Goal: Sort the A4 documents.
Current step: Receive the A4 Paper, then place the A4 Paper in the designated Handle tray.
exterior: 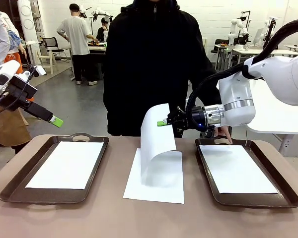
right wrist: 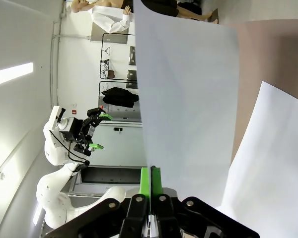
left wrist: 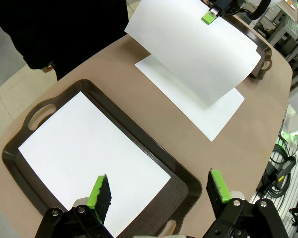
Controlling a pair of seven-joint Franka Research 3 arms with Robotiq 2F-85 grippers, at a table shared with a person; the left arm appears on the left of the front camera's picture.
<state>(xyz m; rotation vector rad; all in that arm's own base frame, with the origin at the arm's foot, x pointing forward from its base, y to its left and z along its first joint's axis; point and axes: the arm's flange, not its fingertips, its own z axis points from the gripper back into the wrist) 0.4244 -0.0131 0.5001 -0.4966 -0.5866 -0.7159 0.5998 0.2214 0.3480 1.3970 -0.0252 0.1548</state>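
Several white A4 documents are in view. One sheet (exterior: 64, 164) lies in the left tray (exterior: 10, 191) and another (exterior: 236, 168) in the right tray (exterior: 283, 196). A sheet (exterior: 156, 181) lies flat on the table between them. My right gripper (exterior: 162, 122) is shut on the right edge of a curled sheet (exterior: 156, 136) and holds it up off the middle sheet; its left edge hangs down over it. The pinched sheet (right wrist: 188, 99) rises from the shut pads (right wrist: 150, 181). My left gripper (left wrist: 159, 191) hangs open over the left tray's sheet (left wrist: 89, 153).
A person in black stands at the far side of the table, one hand (exterior: 223, 133) by the right tray's far rim. The brown tabletop (exterior: 149, 220) is bare along the front. The right tray's handle (left wrist: 263, 64) shows past the lifted sheet (left wrist: 193, 44).
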